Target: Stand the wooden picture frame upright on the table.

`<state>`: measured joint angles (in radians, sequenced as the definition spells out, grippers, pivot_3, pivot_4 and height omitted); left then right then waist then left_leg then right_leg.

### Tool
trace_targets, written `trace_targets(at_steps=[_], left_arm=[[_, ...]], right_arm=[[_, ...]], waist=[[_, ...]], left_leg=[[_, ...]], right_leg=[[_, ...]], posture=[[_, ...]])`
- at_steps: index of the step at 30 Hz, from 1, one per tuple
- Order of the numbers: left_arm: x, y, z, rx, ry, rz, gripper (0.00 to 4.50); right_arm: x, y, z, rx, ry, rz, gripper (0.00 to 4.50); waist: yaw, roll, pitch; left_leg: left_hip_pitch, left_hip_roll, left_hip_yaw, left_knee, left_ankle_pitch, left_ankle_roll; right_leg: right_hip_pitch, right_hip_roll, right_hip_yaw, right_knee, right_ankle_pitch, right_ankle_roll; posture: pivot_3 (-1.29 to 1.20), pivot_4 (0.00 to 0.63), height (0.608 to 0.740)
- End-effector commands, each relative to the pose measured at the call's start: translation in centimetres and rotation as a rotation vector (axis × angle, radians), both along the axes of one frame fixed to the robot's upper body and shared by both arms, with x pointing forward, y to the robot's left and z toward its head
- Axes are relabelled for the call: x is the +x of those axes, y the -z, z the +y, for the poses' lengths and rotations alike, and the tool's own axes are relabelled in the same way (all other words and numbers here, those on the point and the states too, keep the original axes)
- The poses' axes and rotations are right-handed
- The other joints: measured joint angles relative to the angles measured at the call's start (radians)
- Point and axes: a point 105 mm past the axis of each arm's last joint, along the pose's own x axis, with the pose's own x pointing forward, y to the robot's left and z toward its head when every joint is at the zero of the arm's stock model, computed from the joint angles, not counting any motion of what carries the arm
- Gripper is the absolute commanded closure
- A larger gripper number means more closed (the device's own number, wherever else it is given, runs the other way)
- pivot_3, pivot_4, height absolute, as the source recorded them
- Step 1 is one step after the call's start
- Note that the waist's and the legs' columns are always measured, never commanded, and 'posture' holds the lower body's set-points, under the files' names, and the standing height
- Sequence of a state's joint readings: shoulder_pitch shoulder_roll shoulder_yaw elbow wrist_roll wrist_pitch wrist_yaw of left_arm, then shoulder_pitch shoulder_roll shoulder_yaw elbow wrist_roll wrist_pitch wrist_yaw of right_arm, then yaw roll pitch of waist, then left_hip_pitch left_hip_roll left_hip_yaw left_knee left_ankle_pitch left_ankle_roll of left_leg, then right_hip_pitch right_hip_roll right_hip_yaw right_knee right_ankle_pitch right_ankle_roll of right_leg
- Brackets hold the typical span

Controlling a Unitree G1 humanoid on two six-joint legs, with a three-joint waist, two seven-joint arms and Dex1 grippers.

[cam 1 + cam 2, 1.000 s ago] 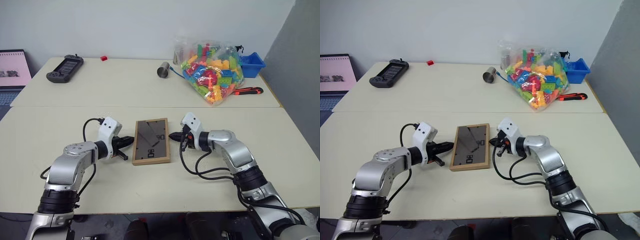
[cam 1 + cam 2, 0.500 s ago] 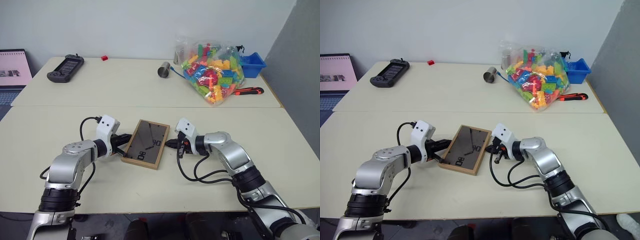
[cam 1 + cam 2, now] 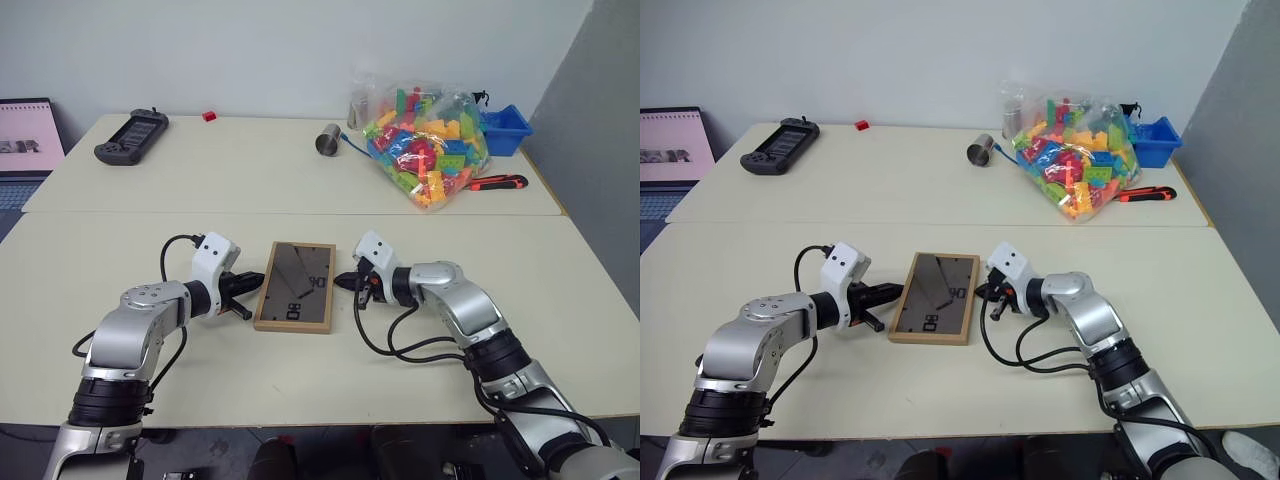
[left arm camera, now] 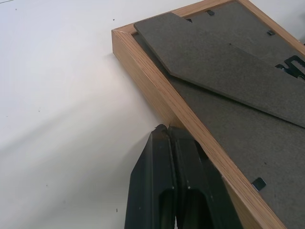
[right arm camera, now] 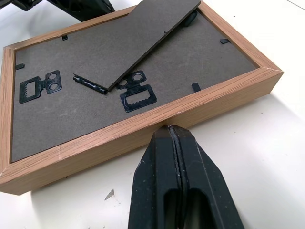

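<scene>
- Frame lies flat on the near bench, back side up; in the wrist views you see the grey backing board, the hangers and the fold-out stand leg.
- Left claw is shut with nothing in it, its tip pressed against the frame's left long edge near the middle.
- Right claw is shut and empty too, its tip touching the middle of the opposite long edge.
- So you are pinching the frame between two closed tips, not gripping it. My read: the raise to upright has not begun.
- Risk one: the frame spins. The two tips sit roughly straight across from each other, but an uneven squeeze could still turn it flat on the bench rather than tip it up.
- Risk two: slip. Smooth wood against narrow black tips gives little hold; press unevenly and a tip may ride over the rim onto the backing.
- Risk three: the stand leg looks barely opened. Get the frame vertical without swinging it out and it will probably fall straight back.
- Risk four: glass faces down, so a dropped lift lands on it.
- Far bench clutter, the brick bag and metal cup, is well apart and no concern.
</scene>
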<state>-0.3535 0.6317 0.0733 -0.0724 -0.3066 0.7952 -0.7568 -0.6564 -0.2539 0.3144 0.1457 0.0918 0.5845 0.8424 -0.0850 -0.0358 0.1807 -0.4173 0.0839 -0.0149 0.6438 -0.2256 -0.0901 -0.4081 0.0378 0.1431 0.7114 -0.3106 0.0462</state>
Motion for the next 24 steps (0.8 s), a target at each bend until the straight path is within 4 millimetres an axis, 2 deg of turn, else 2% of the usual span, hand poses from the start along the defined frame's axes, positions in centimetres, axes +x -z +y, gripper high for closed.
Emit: trace_targets(at_steps=[1, 8, 11, 13, 16, 21, 24], left_arm=[[-0.5, -0.9, -2.4, -0.034, 0.119, -0.028, 4.49], [-0.3, -1.3, -1.6, -0.039, 0.095, -0.05, 4.49], [-0.1, -1.5, 0.0, 0.005, 0.073, -0.064, 4.49], [-0.3, -2.0, 1.2, 0.026, 0.087, -0.064, 4.49], [-0.9, -3.6, 2.7, -0.054, 0.129, -0.025, 3.98], [-2.2, -4.1, 4.0, -0.184, 0.151, 0.115, 2.88], [-3.5, -5.0, 3.2, -0.384, 0.182, 0.264, 2.25]], right_arm=[[-0.2, -2.4, 1.5, 0.049, -0.057, -0.08, 4.5], [-0.3, -1.8, 0.4, 0.017, -0.051, -0.074, 4.5], [0.4, -1.4, -1.7, -0.031, -0.018, -0.088, 4.5], [0.8, -1.4, -3.8, -0.075, -0.002, -0.1, 4.5], [1.4, -2.5, -6.7, -0.121, 0.005, -0.141, 4.5], [1.5, -3.6, -7.9, -0.133, -0.018, -0.172, 4.5], [1.3, -3.7, -8.1, -0.134, -0.036, -0.174, 4.5]], waist=[[0.0, 0.0, 0.0], [0.001, 0.0, 0.0], [0.001, 0.0, 0.0], [0.001, 0.0, 0.0], [0.001, 0.0, 0.001], [-0.006, 0.001, 0.001], [-0.004, 0.001, 0.001]], left_leg=[[0.0, 0.0, 0.0, 0.0, 0.0, 0.0], [0.0, 0.0, 0.0, 0.0, 0.0, 0.0], [0.0, 0.0, 0.0, 0.0, 0.0, 0.0], [0.0, 0.0, 0.0, 0.0, 0.0, 0.0], [-0.001, 0.0, 0.0, 0.0, 0.0, 0.0], [0.0, 0.0, 0.0, -0.001, 0.0, 0.0], [0.0, 0.0, 0.0, -0.001, 0.0, 0.0]], right_leg=[[0.0, 0.0, 0.0, 0.0, 0.0, 0.0], [0.0, 0.0, 0.0, 0.0, 0.0, 0.0], [0.0, 0.0, 0.0, 0.0, 0.0, 0.0], [0.0, 0.0, 0.0, 0.0, 0.0, 0.0], [0.0, 0.0, 0.0, -0.002, 0.0, 0.0], [0.0, 0.0, 0.0, -0.001, -0.001, -0.001], [0.0, 0.0, -0.001, -0.001, -0.001, -0.001]], posture=[[0.0, 0.15, 0.74], [0.0, 0.15, 0.74], [0.0, 0.15, 0.74], [0.0, 0.15, 0.74], [0.0, 0.15, 0.74], [0.0, 0.15, 0.74], [0.0, 0.15, 0.74]])
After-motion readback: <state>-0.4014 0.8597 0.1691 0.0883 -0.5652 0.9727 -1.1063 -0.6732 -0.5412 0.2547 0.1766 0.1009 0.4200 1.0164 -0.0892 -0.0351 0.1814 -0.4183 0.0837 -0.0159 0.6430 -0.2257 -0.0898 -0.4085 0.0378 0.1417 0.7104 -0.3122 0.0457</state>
